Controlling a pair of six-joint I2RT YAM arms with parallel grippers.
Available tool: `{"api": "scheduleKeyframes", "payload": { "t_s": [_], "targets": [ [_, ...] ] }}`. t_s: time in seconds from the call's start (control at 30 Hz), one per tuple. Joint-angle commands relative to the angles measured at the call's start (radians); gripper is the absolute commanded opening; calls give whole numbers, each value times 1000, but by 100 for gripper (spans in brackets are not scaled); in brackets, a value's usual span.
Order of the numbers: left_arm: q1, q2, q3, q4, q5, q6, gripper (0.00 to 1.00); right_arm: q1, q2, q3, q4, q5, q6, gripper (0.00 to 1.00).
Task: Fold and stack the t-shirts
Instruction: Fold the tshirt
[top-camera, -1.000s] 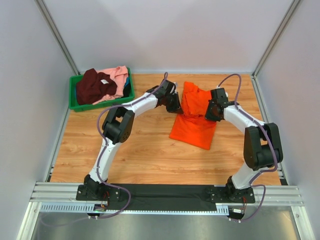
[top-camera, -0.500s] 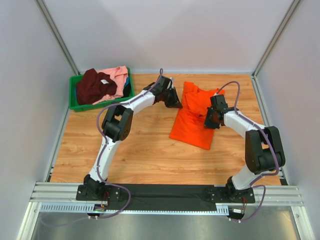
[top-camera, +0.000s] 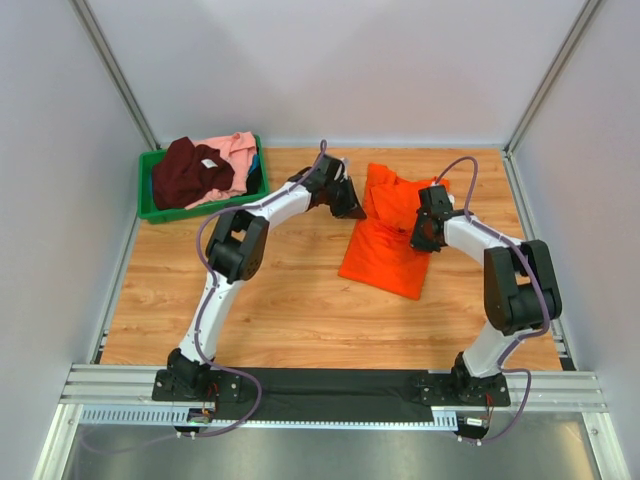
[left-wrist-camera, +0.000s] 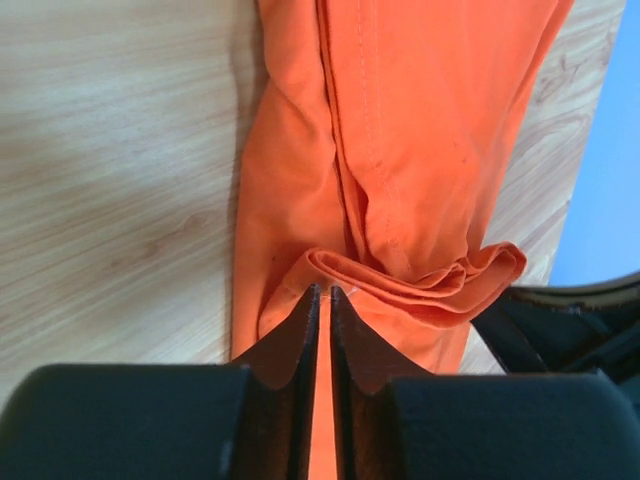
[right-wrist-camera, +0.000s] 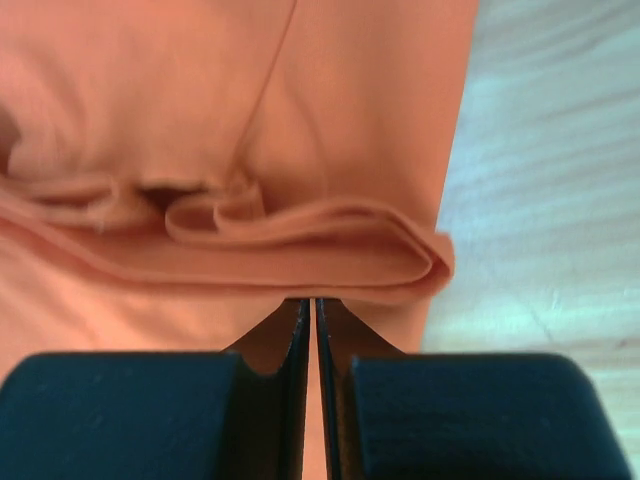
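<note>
- The light wooden surface (top-camera: 290, 300) carries everything, with the two arms' bases at its near edge.
- A bright orange cloth t-shirt (top-camera: 385, 255) lies right of centre on the surface. It is folded into a long, narrow shape that runs from near to far and is tilted a little.
- The right hand (top-camera: 421, 238) sits at the orange shirt's right edge, about halfway along it. It is clenched. In the wrist view its tips press against a rolled, doubled lip of the cloth. I cannot tell if any cloth is caught between them.
- The left hand (top-camera: 352, 207) is at the shirt's left edge, slightly farther back. Its jaws stand almost together, leaving a thin slit, and the tips meet a bunched fold of orange cloth. I cannot tell whether it is grasping that fold or has released it.
- A green plastic bin (top-camera: 150, 213) stands in the far left corner, well apart from the orange shirt.
- In the bin lie a crumpled dark maroon t-shirt (top-camera: 185, 178) with a white neck label (top-camera: 209, 163) and, behind it, a light pink t-shirt (top-camera: 238, 150).
</note>
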Motion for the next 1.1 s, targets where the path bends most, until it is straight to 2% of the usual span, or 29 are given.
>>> {"api": "scheduleKeyframes", "payload": {
  "t_s": [0.0,0.07,0.17,0.53,0.7,0.83,0.93,1.07],
  "targets": [
    [37,-29,58,-3,-6,8,16,-26,66,76,38,70,7,6],
    [54,-61,87,-108,-54,42,21,-30,66,75,42,72,7,6],
    [59,-116,104,-173,-83,126,27,-33,52,70,41,56,5,7],
    [25,-293,-362,-89,-45,194,30,-49,124,159,32,-43,-73,15],
    [-7,-334,-471,-87,-54,229,31,-52,87,182,-54,-10,-59,17],
    [-13,-347,-521,-40,3,222,32,-52,26,170,-164,55,-12,17],
    [-15,-345,-552,2,26,209,33,-52,-21,144,-188,72,-2,17],
    [-24,-334,-577,11,38,205,33,-53,-64,118,-211,37,4,19]
  ]
}}
